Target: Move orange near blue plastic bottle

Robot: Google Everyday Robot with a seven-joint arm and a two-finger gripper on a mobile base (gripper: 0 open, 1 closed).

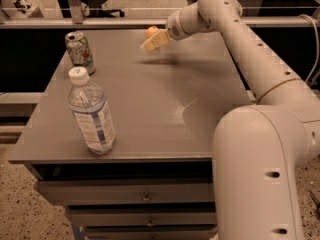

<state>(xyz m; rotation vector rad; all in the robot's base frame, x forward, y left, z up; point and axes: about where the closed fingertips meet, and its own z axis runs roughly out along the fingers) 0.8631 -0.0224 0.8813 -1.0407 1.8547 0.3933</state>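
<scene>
The orange (pixel 151 31) lies at the far edge of the grey table top (pixel 150 109), partly hidden behind my gripper. My gripper (pixel 151 42) reaches from the right and hangs just in front of and slightly above the orange. The blue plastic bottle (pixel 91 113), clear with a white cap and a white-and-blue label, stands upright near the front left of the table, far from the orange.
A silver-green soda can (pixel 80 52) stands at the back left of the table. My white arm (pixel 260 69) spans the table's right side. Drawers (pixel 145 199) sit under the table top. A rail (pixel 100 24) runs behind the table.
</scene>
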